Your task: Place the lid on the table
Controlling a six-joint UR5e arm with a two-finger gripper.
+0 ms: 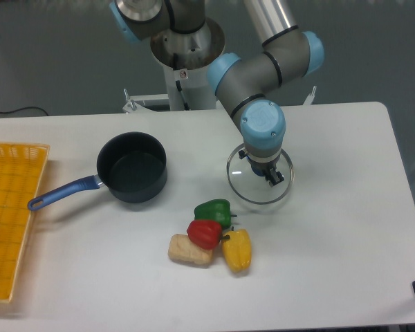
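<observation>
The lid (pixel 243 185), a clear glass disc with a thin silver rim, is at or just above the white table (pixel 332 228), right of the pot. My gripper (pixel 267 171) points straight down over the lid's centre and hides the knob. The fingers look closed around that knob, but the wrist housing covers most of them. Whether the lid rests on the table or hovers just above it cannot be told.
A dark blue saucepan (pixel 132 168) with a blue handle stands open to the left. Green (pixel 214 211), red (pixel 204 233) and yellow (pixel 237 250) peppers and a bread piece (pixel 188 251) lie in front of the lid. A yellow mesh tray (pixel 10 214) sits at the far left.
</observation>
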